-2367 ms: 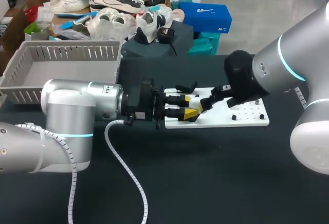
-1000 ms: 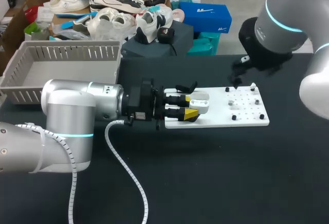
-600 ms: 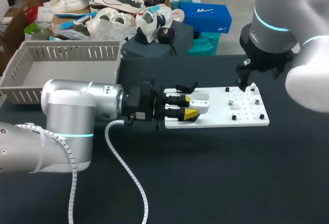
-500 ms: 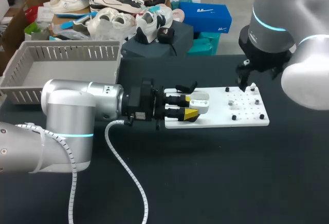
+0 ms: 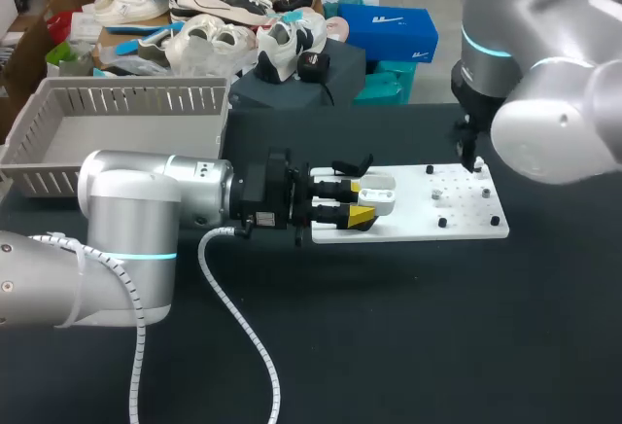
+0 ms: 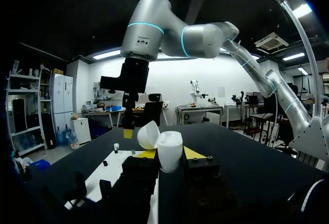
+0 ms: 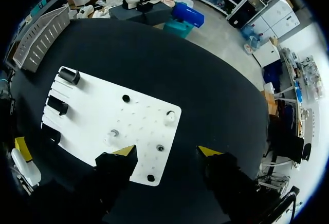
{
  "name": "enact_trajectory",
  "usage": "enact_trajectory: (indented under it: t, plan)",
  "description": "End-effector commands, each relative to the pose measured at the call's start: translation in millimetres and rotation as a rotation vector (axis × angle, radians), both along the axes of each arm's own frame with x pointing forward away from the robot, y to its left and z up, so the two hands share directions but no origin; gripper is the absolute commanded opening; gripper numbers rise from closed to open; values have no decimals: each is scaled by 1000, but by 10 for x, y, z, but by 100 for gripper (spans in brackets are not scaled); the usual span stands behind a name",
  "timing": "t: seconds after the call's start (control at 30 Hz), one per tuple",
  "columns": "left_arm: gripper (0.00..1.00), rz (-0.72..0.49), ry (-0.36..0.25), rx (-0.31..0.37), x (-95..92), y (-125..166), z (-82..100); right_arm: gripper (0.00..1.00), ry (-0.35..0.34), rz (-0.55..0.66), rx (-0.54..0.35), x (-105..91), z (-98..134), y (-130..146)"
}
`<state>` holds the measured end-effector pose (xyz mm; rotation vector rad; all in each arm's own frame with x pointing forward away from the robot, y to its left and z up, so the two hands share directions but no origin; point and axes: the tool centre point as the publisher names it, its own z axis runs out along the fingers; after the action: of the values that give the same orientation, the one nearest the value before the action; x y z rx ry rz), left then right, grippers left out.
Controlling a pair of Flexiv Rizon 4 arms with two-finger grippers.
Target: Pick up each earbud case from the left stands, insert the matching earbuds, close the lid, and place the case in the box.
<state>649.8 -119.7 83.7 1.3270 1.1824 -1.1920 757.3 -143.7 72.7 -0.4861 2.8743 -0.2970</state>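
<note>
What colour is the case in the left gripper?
The case is white; left wrist view shows it best.

free: surface [image 5: 408, 327] on the near side of white board [image 5: 466, 231] is wide open | blocked: left arm [image 5: 185, 200] plus open case [image 5: 379, 194] over board's left end | right arm [image 5: 535, 103] hanging above its far-right corner | grey box [image 5: 126, 101] off past its far-left

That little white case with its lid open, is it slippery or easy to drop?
Probably slippery: the case looks smooth and rounded. Its open lid may swing shut if bumped. Small, so likely light.
</note>
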Motion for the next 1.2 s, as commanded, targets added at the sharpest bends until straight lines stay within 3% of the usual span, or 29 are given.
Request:
enact_trajectory:
  t: [0.03, 0.13, 0.17, 0.2, 0.4, 0.5, 0.67, 1.13, 1.2]
  plan:
    - [0, 3, -1, -2, -4, -4, -7, 69, 46, -22, -31, 146, -81, 65]
    - [0, 3, -1, -2, -4, -4, -7, 60, 35, -41, -45, 207, -112, 50]
    - [0, 3, -1, -2, -4, -4, -7, 49, 29, -51, -46, 225, -122, 49]
    - [0, 3, -1, -2, -4, -4, -7, 48, 28, -55, -44, 227, -123, 55]
    - [0, 3, -1, -2, -4, -4, -7, 50, 34, -75, -36, 256, -218, 61]
    - [0, 3, -1, -2, -4, -4, -7, 60, 41, -82, -30, 276, -276, 42]
    - [0, 3, -1, -2, -4, -4, -7, 50, 47, -94, -21, 292, -310, 24]
    - [0, 3, -1, -2, -4, -4, -7, 45, 71, -105, -19, 344, -402, -18]
    - [0, 3, -1, -2, -4, -4, -7, 40, 70, -104, -17, 370, -408, -28]
